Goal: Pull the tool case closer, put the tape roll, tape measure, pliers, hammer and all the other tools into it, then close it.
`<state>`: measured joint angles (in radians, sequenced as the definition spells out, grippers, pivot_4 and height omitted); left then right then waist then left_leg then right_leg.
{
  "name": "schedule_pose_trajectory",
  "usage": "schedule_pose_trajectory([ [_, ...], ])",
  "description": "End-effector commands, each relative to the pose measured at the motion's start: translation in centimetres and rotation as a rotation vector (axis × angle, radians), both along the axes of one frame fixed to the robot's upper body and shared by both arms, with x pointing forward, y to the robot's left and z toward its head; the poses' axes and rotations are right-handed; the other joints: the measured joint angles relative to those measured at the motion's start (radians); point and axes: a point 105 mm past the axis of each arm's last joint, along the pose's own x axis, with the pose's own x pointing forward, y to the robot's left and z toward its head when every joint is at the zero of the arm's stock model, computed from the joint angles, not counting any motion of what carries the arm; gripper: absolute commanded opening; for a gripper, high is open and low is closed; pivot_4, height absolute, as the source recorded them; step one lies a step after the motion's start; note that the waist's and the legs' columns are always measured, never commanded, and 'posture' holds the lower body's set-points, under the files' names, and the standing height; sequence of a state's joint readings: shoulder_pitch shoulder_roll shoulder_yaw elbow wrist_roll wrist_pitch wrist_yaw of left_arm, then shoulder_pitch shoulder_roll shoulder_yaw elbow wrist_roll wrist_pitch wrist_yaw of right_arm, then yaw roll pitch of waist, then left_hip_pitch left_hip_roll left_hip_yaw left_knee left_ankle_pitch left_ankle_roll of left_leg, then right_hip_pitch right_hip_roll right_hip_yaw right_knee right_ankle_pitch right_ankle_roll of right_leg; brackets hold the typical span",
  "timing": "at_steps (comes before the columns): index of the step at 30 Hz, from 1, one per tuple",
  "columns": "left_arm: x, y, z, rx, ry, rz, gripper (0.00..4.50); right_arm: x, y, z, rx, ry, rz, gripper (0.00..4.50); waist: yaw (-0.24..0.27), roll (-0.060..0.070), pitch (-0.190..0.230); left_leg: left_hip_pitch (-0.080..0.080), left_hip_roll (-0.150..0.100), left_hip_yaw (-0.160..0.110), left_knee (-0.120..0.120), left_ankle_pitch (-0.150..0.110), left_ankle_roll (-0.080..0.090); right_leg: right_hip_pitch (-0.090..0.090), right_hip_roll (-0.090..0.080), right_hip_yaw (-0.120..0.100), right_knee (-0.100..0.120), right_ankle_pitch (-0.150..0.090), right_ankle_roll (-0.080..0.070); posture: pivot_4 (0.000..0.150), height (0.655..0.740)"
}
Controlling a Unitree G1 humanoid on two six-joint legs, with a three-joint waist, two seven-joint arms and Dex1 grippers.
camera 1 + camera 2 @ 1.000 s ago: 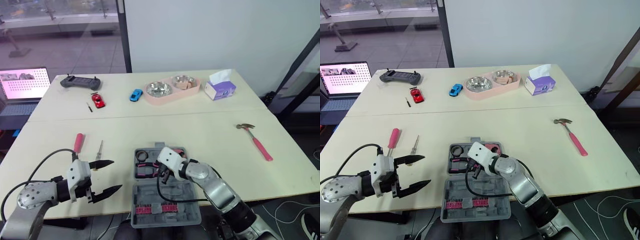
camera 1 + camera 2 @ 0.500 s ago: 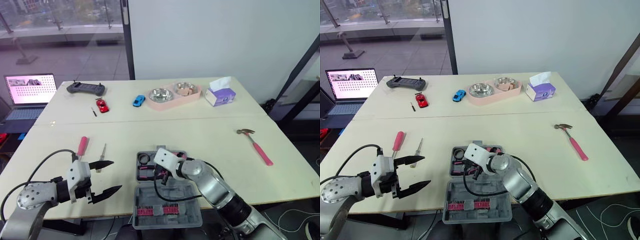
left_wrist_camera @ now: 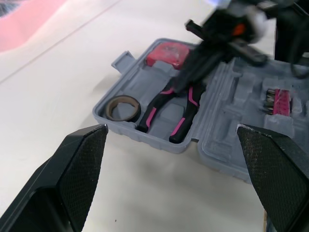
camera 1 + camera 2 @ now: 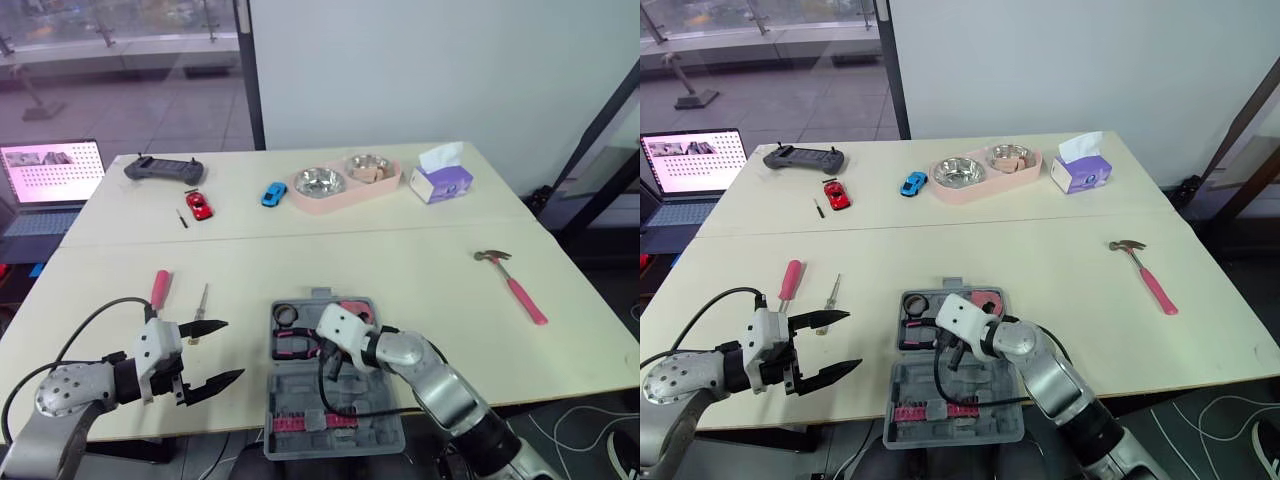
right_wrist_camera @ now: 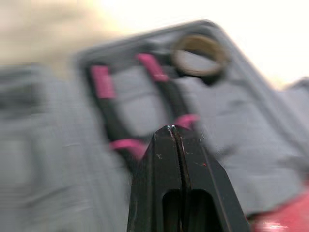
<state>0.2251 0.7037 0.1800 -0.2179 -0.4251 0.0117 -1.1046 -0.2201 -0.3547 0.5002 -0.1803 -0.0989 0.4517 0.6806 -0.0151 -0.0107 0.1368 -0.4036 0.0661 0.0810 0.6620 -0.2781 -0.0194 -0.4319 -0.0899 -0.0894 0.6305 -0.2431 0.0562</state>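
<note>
Black R hand (image 5: 174, 128) pinched shut over pliers (image 3: 153, 112) in tool case (image 3: 145, 138) — L hand (image 4: 226, 350) wide open.

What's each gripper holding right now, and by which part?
Nothing is held. The left gripper is open and empty. The right gripper is shut finger to finger, nothing between, above the pliers lying in the tool case.
</note>
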Motion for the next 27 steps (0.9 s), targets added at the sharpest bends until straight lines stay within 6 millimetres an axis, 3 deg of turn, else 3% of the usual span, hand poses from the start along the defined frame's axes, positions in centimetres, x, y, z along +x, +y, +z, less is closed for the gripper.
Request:
schedule_pose_trajectory([
  [1,0.1,-0.1,0.9,0.002,-0.039,-0.010,4.50,-0.5,0.3,2.3,0.057,-0.065,0.079,0.05,0.001,-0.001,0.003,-0.001,0.000,-0.001,0.000,0.000,0.000,-0.001,0.001,0.000,0.000,0.000,0.000,0.150,0.7400],
  [11,0.1,-0.1,0.8,0.004,-0.037,-0.009,4.50,0.2,-0.1,0.0,-0.036,0.002,0.038,0.05,0.003,-0.001,0.009,-0.001,0.001,-0.001,0.001,0.000,0.000,-0.001,0.002,-0.001,0.000,0.000,-0.001,0.150,0.7400],
  [18,-0.1,-0.1,0.4,0.028,-0.022,-0.016,4.50,-1.4,-1.8,-3.7,-0.224,0.166,0.040,0.05,0.004,-0.001,0.009,-0.001,0.001,-0.002,0.001,0.000,0.000,0.000,0.002,-0.001,0.000,0.000,-0.001,0.150,0.7400],
  [22,-0.2,-0.2,-0.3,0.054,0.001,-0.026,4.50,-0.7,-1.1,-2.0,-0.180,0.086,0.059,0.05,0.006,-0.002,0.008,0.000,0.001,-0.002,0.001,0.000,0.000,0.000,0.002,-0.001,-0.001,0.000,-0.001,0.150,0.7400],
  [25,-0.2,-0.4,-0.6,0.051,0.012,-0.034,4.50,0.2,-0.2,1.4,-0.059,-0.019,0.061,0.05,0.005,-0.002,0.008,-0.001,0.001,-0.001,0.001,0.000,0.000,0.000,0.001,-0.001,-0.001,0.000,-0.001,0.150,0.7400],
  [27,-0.1,-0.8,-0.9,0.057,0.023,-0.053,4.50,0.9,-0.3,5.6,0.053,-0.114,0.045,0.05,0.005,-0.001,0.010,-0.002,0.000,-0.002,0.001,0.000,0.000,0.000,0.001,-0.001,-0.001,0.000,-0.001,0.150,0.7400],
])
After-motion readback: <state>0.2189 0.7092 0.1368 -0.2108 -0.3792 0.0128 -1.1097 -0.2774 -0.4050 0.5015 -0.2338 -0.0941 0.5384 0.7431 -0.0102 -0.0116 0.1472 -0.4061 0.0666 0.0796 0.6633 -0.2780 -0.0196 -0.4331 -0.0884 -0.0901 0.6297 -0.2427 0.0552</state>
